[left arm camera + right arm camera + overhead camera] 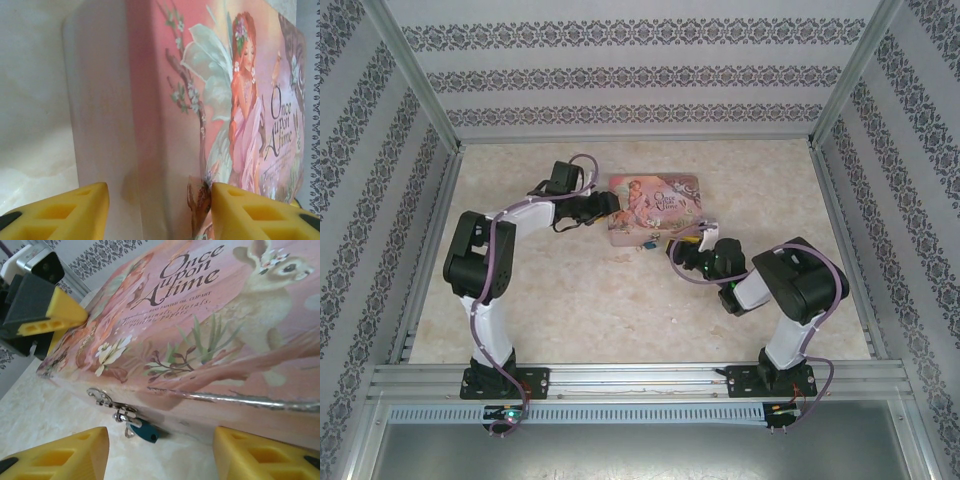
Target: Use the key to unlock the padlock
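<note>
The padlock (144,431), tiny with a blue body and a silver shackle, hangs from the silver hasp (105,399) on the front wall of the pink tin (210,335). I cannot make out its keyhole. The key is hidden; I cannot make it out. My right gripper (161,436) is open just in front of the padlock (648,244), nothing between its yellow fingers (70,452). My left gripper (160,200) is shut on the tin's left end (150,125), one finger (250,212) on the lid, the other (65,212) low against the end wall.
The tin (655,203) lies at mid-table, with both arms converging on it. A tiny pale speck (623,258) lies on the marbled table (570,300) in front and to the right of the padlock, too small to identify. Patterned walls and metal rails (420,270) enclose the table.
</note>
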Available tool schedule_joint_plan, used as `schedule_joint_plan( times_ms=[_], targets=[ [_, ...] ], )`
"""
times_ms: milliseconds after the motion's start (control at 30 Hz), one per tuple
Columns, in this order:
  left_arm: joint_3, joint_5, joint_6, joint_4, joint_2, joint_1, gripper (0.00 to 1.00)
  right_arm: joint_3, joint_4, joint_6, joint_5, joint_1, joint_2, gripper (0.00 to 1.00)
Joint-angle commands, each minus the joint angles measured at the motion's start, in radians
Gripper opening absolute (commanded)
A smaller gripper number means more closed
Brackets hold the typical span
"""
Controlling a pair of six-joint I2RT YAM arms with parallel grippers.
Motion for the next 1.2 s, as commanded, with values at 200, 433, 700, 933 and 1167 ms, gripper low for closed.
schedule_joint_plan(
  times_ms=[200,433,700,933,1167],
  targets=[
    [-0.163,-0.063,-0.038,-0.096,-0.030,-0.022,0.54,0.109,-0.021,0.017,-0.151,-0.067,0.004,0.67],
    [-0.222,-0.066,-0.062,-0.076,-0.087,-0.025,0.54,0.163,-0.035,0.019,-0.192,-0.088,0.038,0.70],
    [-0.221,-0.093,-0.067,-0.072,-0.152,-0.023,0.55,0.159,-0.037,0.014,-0.191,-0.097,0.030,0.73],
    [-0.211,-0.143,-0.062,-0.074,-0.252,-0.018,0.58,0.092,-0.073,0.003,-0.187,-0.124,-0.055,0.82],
    [-0.200,-0.219,0.002,-0.133,-0.384,-0.013,0.57,0.028,-0.090,0.014,-0.240,-0.148,-0.130,0.86]
  ],
)
